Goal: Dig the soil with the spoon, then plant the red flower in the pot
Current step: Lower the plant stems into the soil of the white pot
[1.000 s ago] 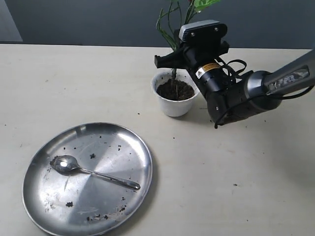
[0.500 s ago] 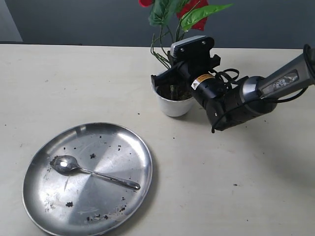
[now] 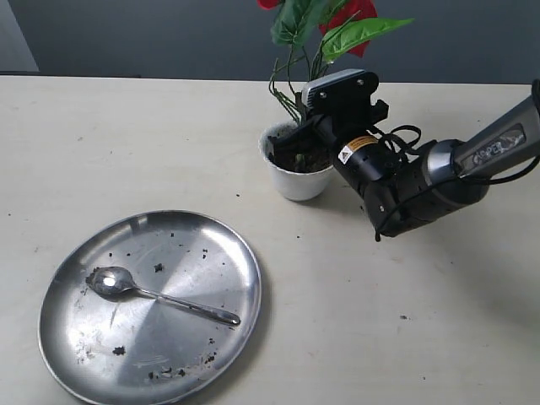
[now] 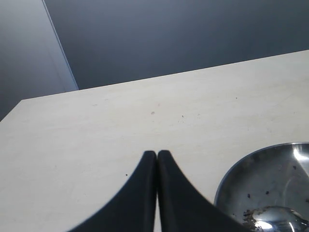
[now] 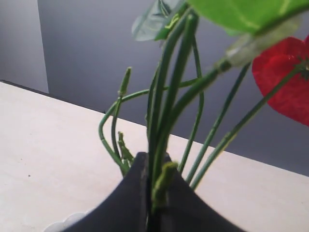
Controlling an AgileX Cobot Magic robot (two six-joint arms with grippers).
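The red flower (image 3: 325,29) stands upright over the small white pot (image 3: 294,180), its bundled green stems (image 5: 166,121) reaching down into the dark soil (image 3: 297,159). My right gripper (image 3: 295,145) sits just above the pot's rim, shut on the stems (image 3: 291,93). One red bloom (image 5: 285,79) shows in the right wrist view. The silver spoon (image 3: 156,294) lies on the steel plate (image 3: 211,245), bowl to the left with soil on it. My left gripper (image 4: 157,153) is shut on nothing, over bare table beside the plate (image 4: 231,181); it is out of the exterior view.
Loose soil specks are scattered over the steel plate and a few lie on the table (image 3: 403,317). The right arm (image 3: 422,173) stretches in from the right edge, low over the table beside the pot.
The right gripper has tilted and lowered with the flower, bringing the plant from higher up down into the pot; blooms and leaves have come into view. Spoon and plate have not moved.
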